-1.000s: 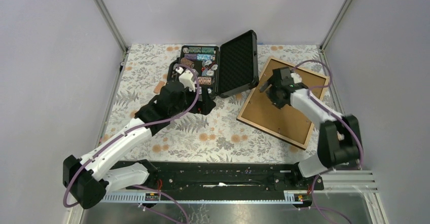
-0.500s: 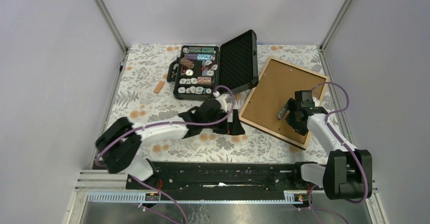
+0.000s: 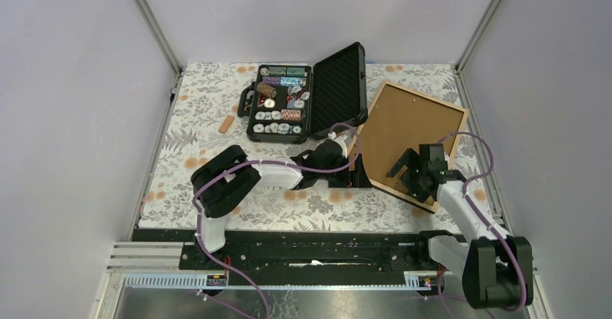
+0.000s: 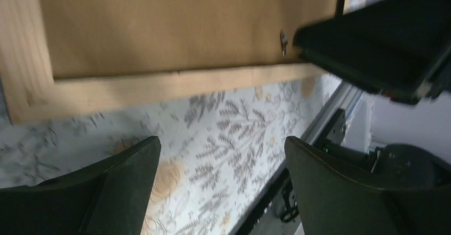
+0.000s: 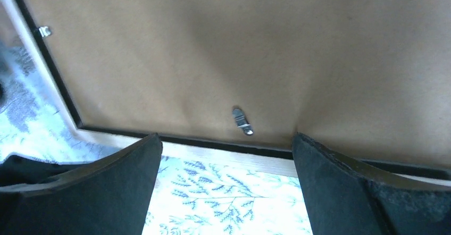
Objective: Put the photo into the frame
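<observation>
Overhead view: the frame [image 3: 415, 135] lies back side up on the floral cloth [image 3: 216, 153], at about 3 o'clock from the table's middle and turned askew to the table edges. Its brown backing board [image 3: 408, 124] faces up inside a light wood rim. An open poker-chip case [image 3: 281, 102] stands at about 12 o'clock, its lid raised towards the frame.

Left gripper [image 3: 352, 169]: low over the cloth at the frame's 8 o'clock corner. The left wrist view shows its fingers [image 4: 122, 176] spread wide with nothing between them, only cloth below. The wood rim [image 4: 159, 83] runs just beyond the tips. Contact with the frame cannot be determined.

Right gripper [image 3: 404, 171]: above the frame's 6 o'clock edge. In the right wrist view its fingers [image 5: 361, 192] are spread wide and hold nothing. A metal tab [image 5: 242, 120] on the backing board sits just inside the rim, between the two fingers in that view
</observation>
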`<state>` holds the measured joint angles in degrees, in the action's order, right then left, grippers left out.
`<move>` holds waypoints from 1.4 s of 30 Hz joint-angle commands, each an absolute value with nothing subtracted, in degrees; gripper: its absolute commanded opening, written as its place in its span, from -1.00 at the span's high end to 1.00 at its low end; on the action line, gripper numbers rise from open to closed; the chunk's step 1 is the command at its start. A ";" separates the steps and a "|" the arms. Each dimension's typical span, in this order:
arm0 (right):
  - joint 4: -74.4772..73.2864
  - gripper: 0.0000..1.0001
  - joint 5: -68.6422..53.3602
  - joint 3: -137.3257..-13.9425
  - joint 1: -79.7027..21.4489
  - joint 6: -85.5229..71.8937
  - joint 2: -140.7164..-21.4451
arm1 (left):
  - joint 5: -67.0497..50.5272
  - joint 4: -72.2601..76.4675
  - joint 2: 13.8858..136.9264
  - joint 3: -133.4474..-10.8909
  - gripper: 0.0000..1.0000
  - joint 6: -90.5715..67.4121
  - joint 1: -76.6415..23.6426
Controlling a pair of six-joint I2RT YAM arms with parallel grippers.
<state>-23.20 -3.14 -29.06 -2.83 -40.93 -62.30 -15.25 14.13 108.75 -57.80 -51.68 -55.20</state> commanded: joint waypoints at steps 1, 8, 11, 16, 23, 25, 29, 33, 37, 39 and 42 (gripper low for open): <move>-28.52 -0.99 -11.89 -20.60 -9.53 -49.19 -59.36 | -17.22 19.83 112.13 -59.44 -0.80 -53.38 -51.13; -29.69 -0.99 -12.34 -17.86 -18.31 -54.15 -52.02 | -18.81 18.98 114.25 -60.81 -0.75 -52.21 -47.27; -28.91 -0.98 -14.77 -17.14 -19.01 -53.00 -51.19 | -17.47 18.07 113.73 -60.73 -0.74 -51.24 -46.58; -26.17 -0.86 -15.40 -16.29 -19.90 -48.93 -50.04 | -16.14 14.61 114.30 -63.32 -0.74 -48.70 -46.18; -23.93 -0.89 -4.88 -25.15 -19.93 -44.52 -60.22 | -19.92 15.88 116.94 -65.29 -0.69 -51.01 -43.91; -23.79 -0.90 -1.54 -27.23 -19.93 -43.44 -62.76 | -19.67 15.00 116.39 -65.07 -0.69 -50.42 -43.34; -22.47 -0.89 2.39 -29.10 -19.93 -42.72 -63.96 | -19.74 14.23 115.75 -63.76 -0.68 -50.14 -43.29; -16.14 -0.81 2.25 -26.76 -19.90 -42.72 -62.54 | -20.48 17.01 115.06 -60.53 -0.66 -52.09 -43.32; -12.63 -0.70 3.86 -25.30 -19.91 -43.70 -60.40 | -20.57 18.66 113.86 -57.41 -0.63 -53.27 -43.33; -11.89 -0.68 5.06 -25.35 -19.94 -43.45 -59.97 | -20.53 19.14 113.35 -56.52 -0.62 -53.67 -43.56; -11.32 -0.67 6.70 -25.73 -19.91 -42.66 -61.24 | -20.31 19.15 112.81 -56.36 -0.60 -53.65 -43.92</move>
